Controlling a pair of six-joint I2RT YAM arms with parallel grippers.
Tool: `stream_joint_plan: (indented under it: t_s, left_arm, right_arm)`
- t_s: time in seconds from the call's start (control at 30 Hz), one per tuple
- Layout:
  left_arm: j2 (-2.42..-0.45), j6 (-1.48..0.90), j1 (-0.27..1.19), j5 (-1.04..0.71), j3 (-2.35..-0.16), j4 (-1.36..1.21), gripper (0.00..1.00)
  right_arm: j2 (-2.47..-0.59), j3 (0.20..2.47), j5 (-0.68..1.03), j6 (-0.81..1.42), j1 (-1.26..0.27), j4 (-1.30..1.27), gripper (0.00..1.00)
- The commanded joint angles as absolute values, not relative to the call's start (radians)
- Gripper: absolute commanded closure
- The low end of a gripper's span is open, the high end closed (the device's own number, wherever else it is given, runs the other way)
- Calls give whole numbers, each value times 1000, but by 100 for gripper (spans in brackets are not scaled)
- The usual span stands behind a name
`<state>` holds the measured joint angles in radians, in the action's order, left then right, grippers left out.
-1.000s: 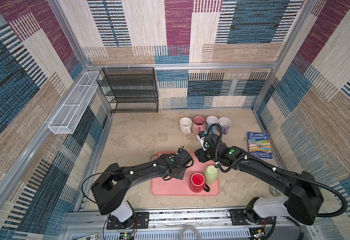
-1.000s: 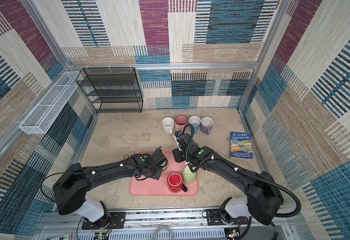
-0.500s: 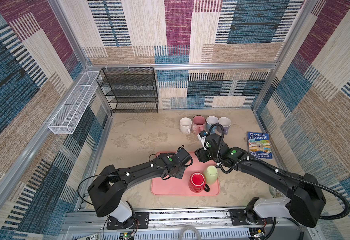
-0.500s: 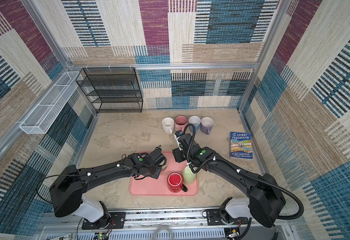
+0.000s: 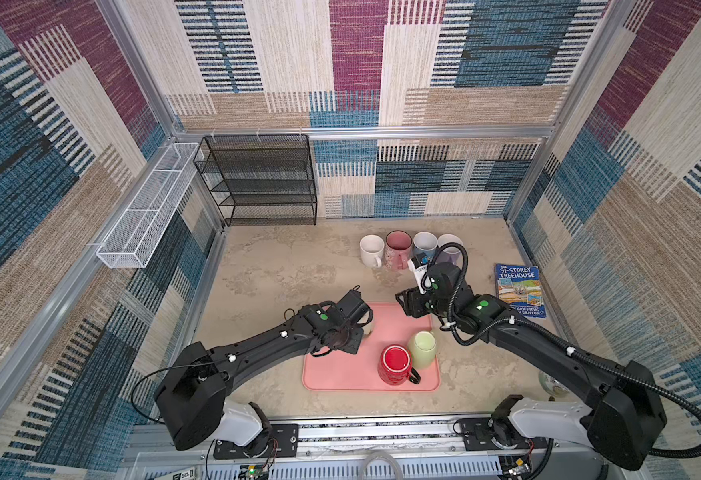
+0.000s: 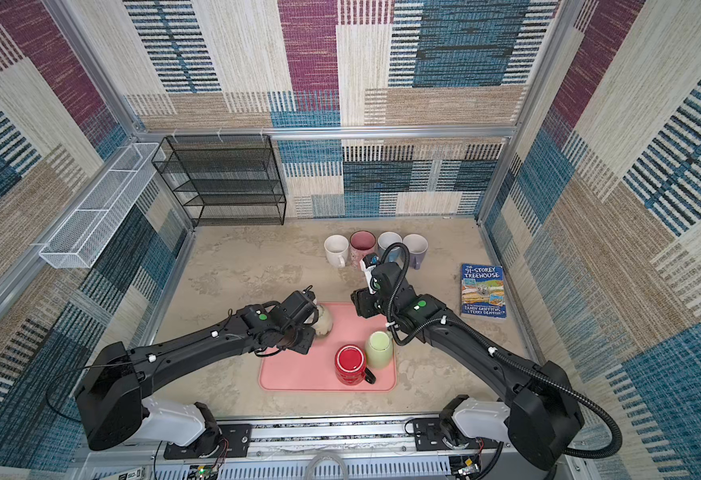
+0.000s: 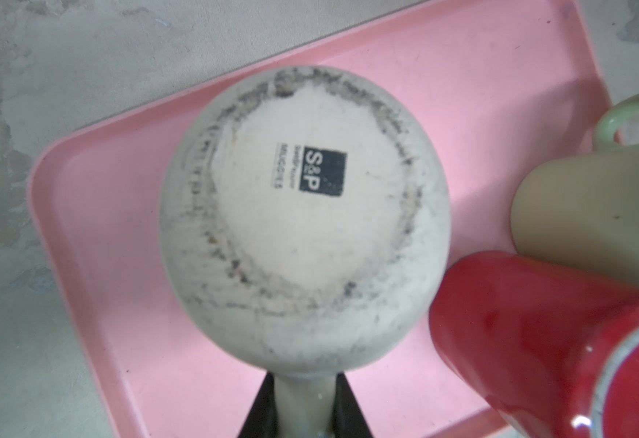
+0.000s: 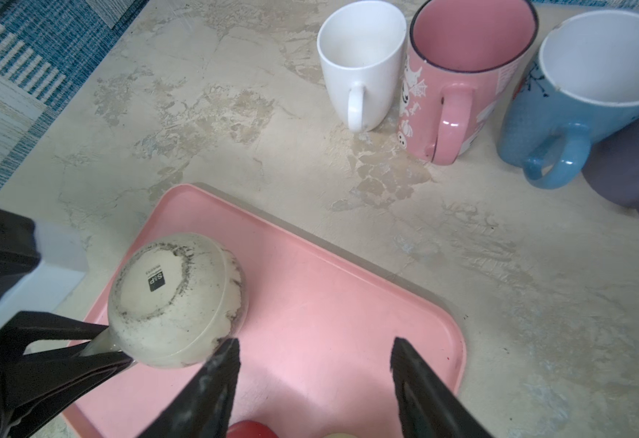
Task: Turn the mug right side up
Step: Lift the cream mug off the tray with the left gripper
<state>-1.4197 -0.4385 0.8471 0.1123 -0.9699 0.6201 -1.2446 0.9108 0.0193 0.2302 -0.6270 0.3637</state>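
The left wrist view shows the cream mug's (image 7: 303, 220) scuffed base with its S&P stamp, and its handle pinched between the jaws of the left gripper (image 7: 304, 402). In both top views that arm's wrist hides most of the mug. It is tilted, base upward, over the far half of the pink tray (image 8: 348, 303). The right gripper (image 8: 316, 364) hangs with jaws spread, its fingertips well clear of the mug.
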Motion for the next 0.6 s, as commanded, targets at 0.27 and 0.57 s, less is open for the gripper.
stream_joint_plan:
  t_s: [0.27, 0.57]
  left_arm:
    - [-1286, -452, 692, -102, -887, 398, 100]
    - [-1228, -580, 557, -319, -776, 147, 100]
  right_arm:
    - [-1206, 848, 220, 287, -563, 246, 34]
    - [-1192, 783, 427, 342, -506, 158, 34]
